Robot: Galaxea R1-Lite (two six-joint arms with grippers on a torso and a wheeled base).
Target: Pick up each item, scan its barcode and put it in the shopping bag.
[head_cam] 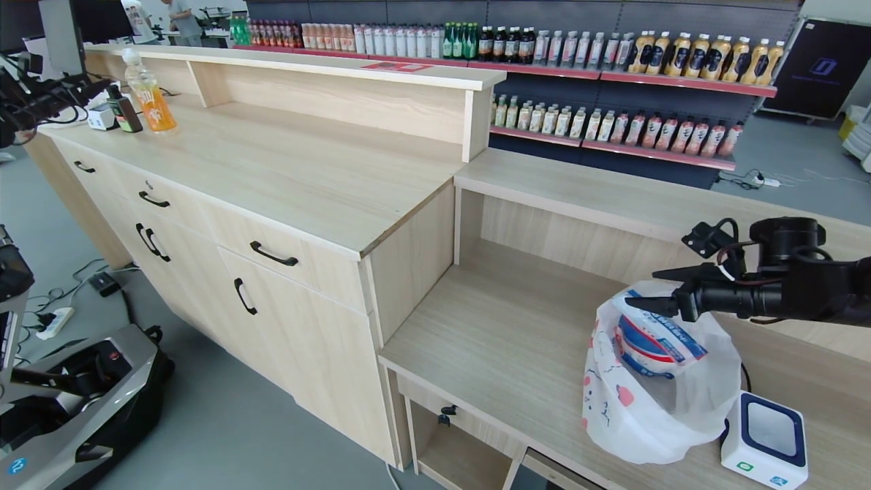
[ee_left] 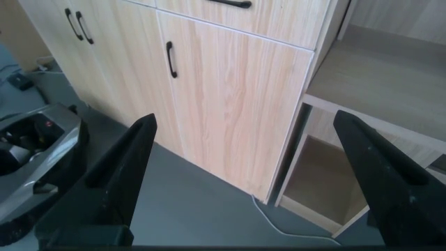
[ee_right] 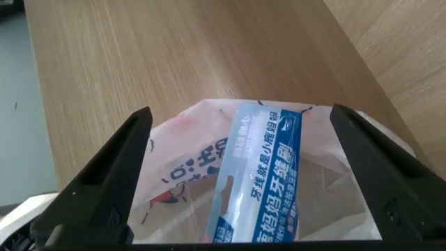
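Note:
A white plastic shopping bag [head_cam: 646, 415] stands on the low counter at the right, with a blue, white and red packet [head_cam: 656, 340] inside it. My right gripper [head_cam: 646, 289] hovers open just above the bag's mouth, nothing between its fingers. In the right wrist view the packet [ee_right: 261, 181] lies in the bag [ee_right: 181, 160] directly below the spread fingers. A white barcode scanner [head_cam: 765, 439] sits beside the bag. An orange drink bottle [head_cam: 150, 92] and a dark bottle [head_cam: 126, 109] stand on the tall counter at far left. My left gripper [ee_left: 244, 174] is open, held high, facing the cabinet doors.
The tall counter [head_cam: 286, 170] with drawers and cabinet doors runs along the left; a raised shelf ledge [head_cam: 381, 68] tops its back. The low counter [head_cam: 503, 327] has bare surface left of the bag. Shelves of bottles [head_cam: 612, 61] line the back wall. Cables lie on the floor [head_cam: 61, 313].

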